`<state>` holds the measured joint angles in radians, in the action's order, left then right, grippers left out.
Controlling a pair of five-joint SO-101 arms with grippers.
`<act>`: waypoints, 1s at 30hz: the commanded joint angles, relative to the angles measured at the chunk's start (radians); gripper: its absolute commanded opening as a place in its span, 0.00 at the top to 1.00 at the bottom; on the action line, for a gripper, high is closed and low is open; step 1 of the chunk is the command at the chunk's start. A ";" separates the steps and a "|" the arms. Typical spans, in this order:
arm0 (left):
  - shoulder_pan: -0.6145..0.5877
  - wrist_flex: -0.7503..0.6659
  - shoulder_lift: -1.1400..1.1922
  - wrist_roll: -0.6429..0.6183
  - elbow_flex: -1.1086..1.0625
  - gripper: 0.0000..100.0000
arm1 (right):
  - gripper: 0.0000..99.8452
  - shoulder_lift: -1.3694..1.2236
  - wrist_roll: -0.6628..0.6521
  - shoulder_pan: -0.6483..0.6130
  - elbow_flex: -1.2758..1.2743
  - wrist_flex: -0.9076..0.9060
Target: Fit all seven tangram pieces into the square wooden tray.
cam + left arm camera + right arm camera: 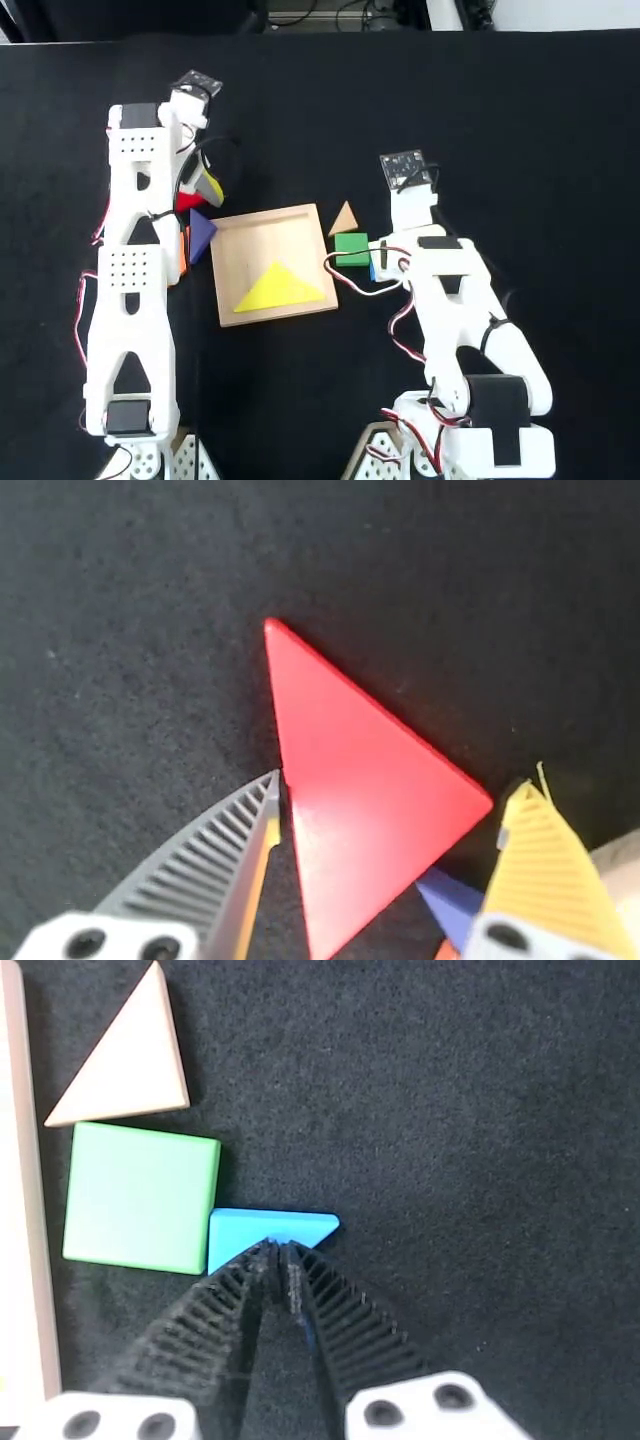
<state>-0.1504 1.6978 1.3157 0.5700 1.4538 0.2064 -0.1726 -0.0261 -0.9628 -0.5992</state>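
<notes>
Red triangle (345, 750), likely stiff and light, is being straddled edgewise by left gripper's (400, 786) spread jaws; right gripper's (279, 1252) are being pressed together

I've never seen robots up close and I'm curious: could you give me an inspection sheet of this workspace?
Surface: black matte table.
Job's things: square wooden tray holds a yellow triangle; red triangle, purple triangle, orange piece, pale wooden triangle, green square, blue piece lie outside.
Clutter: nothing seen.
Grippers: left gripper open astride the red triangle; right gripper shut over the blue piece.
Cables: white wires by the tray's corner.
Surroundings: dark cables beyond the table.
</notes>
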 commanded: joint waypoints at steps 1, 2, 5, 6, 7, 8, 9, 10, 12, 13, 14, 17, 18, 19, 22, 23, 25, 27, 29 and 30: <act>-0.018 0.002 -0.011 0.037 0.042 0.66 | 0.99 -0.015 -0.009 -0.025 0.059 -0.005; -0.018 0.000 -0.011 0.037 0.042 0.66 | 0.99 -0.015 -0.009 -0.025 0.059 -0.005; -0.016 -0.014 -0.011 0.009 0.035 0.66 | 0.99 -0.015 -0.009 -0.025 0.059 -0.005; -0.015 -0.021 -0.011 -0.020 0.035 0.66 | 0.99 -0.015 -0.009 -0.025 0.059 -0.005; -0.015 -0.025 -0.011 -0.052 0.035 0.66 | 0.99 -0.015 -0.009 -0.025 0.059 -0.005; -0.012 -0.023 -0.011 -0.081 0.042 0.66 | 0.99 -0.015 -0.009 -0.025 0.059 -0.005; -0.008 -0.023 -0.014 -0.103 0.042 0.66 | 0.99 -0.015 -0.009 -0.025 0.059 -0.005; -0.008 -0.023 -0.018 -0.121 0.042 0.66 | 0.99 -0.015 -0.009 -0.025 0.059 -0.005; -0.007 -0.021 -0.020 -0.137 0.042 0.66 | 0.99 -0.015 -0.009 -0.025 0.059 -0.005; -0.008 -0.025 -0.015 -0.140 0.042 0.66 | 0.99 -0.015 -0.009 -0.025 0.059 -0.005; -0.010 -0.025 -0.012 -0.141 0.042 0.66 | 0.99 -0.015 -0.009 -0.025 0.059 -0.005; -0.012 -0.026 -0.011 -0.141 0.035 0.66 | 0.99 -0.015 -0.009 -0.025 0.059 -0.005; -0.008 -0.026 -0.011 -0.143 0.035 0.66 | 0.99 -0.015 -0.009 -0.025 0.059 -0.005; -0.007 -0.026 -0.011 -0.155 0.036 0.66 | 0.99 -0.015 -0.009 -0.025 0.059 -0.005; 0.002 -0.038 -0.011 -0.175 0.033 0.66 | 0.99 -0.015 -0.009 -0.025 0.059 -0.005; 0.004 -0.043 -0.009 -0.175 0.033 0.66 | 0.99 -0.015 -0.009 -0.025 0.059 -0.005; 0.008 -0.048 0.000 -0.175 0.022 0.66 | 0.99 -0.015 -0.009 -0.025 0.059 -0.005; 0.013 -0.048 0.015 -0.175 0.018 0.66 | 0.99 -0.015 -0.009 -0.025 0.059 -0.005; 0.013 -0.051 0.035 -0.175 0.018 0.66 | 0.99 -0.015 -0.009 -0.025 0.059 -0.005; 0.012 -0.060 0.044 -0.175 0.019 0.66 | 0.99 -0.015 -0.009 -0.025 0.059 -0.005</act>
<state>-0.1519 1.6625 1.3449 0.4012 1.4569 0.2064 -0.1726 -0.0261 -0.9628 -0.5992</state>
